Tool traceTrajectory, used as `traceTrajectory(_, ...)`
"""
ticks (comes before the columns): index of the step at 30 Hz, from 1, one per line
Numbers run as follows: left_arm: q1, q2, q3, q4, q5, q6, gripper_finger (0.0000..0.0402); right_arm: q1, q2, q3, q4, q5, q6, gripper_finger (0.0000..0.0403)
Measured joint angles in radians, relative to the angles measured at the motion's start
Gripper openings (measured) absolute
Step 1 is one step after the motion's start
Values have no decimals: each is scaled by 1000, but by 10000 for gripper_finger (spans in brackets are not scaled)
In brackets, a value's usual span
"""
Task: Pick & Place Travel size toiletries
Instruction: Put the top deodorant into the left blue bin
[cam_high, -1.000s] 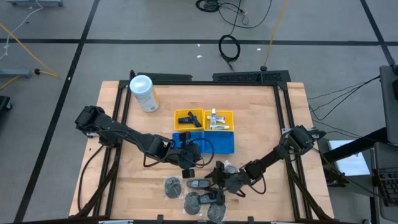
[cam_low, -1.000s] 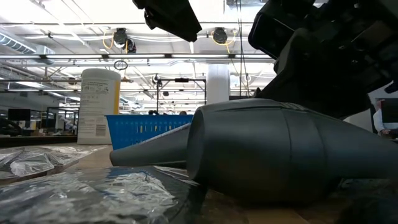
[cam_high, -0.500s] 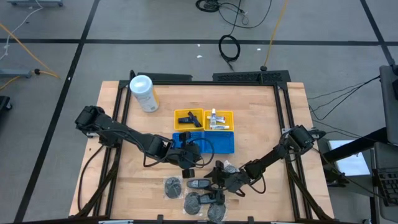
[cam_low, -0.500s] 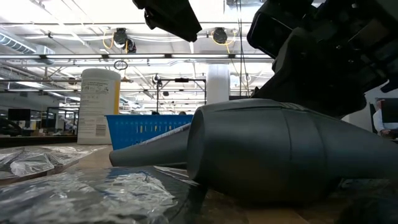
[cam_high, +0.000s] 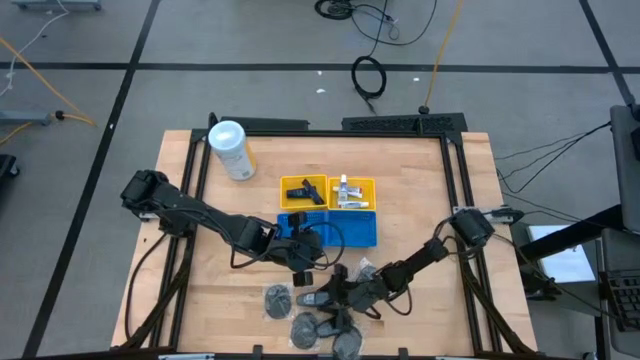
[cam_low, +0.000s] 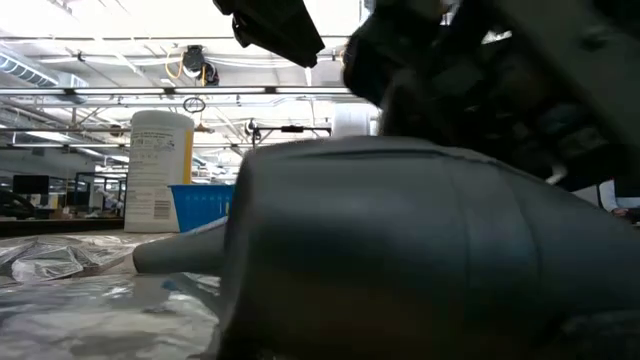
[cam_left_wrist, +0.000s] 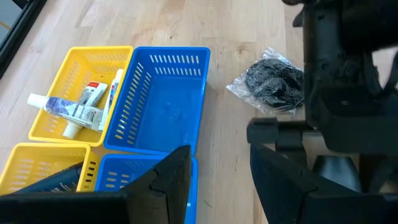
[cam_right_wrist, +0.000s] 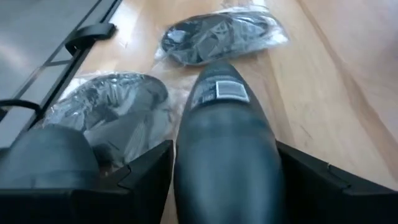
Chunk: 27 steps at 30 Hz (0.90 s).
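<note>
High view, right tool (cam_high: 322, 298): it has moved left along the near counter (cam_high: 420, 190) edge since 1 second ago, now over the dark grey bottle (cam_high: 318, 298), which lies on its side among 4 wrapped grey pieces (cam_high: 277, 299).
High view, left tool (cam_high: 303, 266): unchanged, at the near left corner of the blue tray (cam_high: 352, 228).
High view, trays: yellow tray (cam_high: 358, 183) behind the blue one holds white tubes (cam_high: 349, 192) and a black piece (cam_high: 303, 191); canister (cam_high: 231, 149) stands at the far left.
Low view: the bottle (cam_low: 420, 250) now fills more of the picture than before; the canister (cam_low: 160, 165) and blue tray (cam_low: 205, 205) sit behind it.
Left wrist view: fingers (cam_left_wrist: 168, 180) stand apart with nothing between them, above the blue tray (cam_left_wrist: 163, 93); a wrapped piece (cam_left_wrist: 270, 81) lies beside it, tubes (cam_left_wrist: 78, 109) in the yellow tray (cam_left_wrist: 81, 62).
Right wrist view: fingers (cam_right_wrist: 143, 171) spread wide, 1 on each side of the bottle (cam_right_wrist: 227, 143); whether they press it I cannot tell. 2 wrapped pieces (cam_right_wrist: 214, 34) lie beyond.
</note>
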Motion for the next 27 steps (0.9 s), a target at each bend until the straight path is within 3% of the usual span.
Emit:
traceTrajectory(10, 0, 0, 0, -5, 0, 0, 161, -8, 9, 10, -1, 1, -13, 203)
traceTrajectory(18, 0, 0, 0, -6, 0, 0, 161, -8, 6, 9, -4, 0, -4, 202)
traceTrajectory(27, 0, 0, 0, -6, 1, 0, 161, -9, -133, 7, -178, 31, -63, 202)
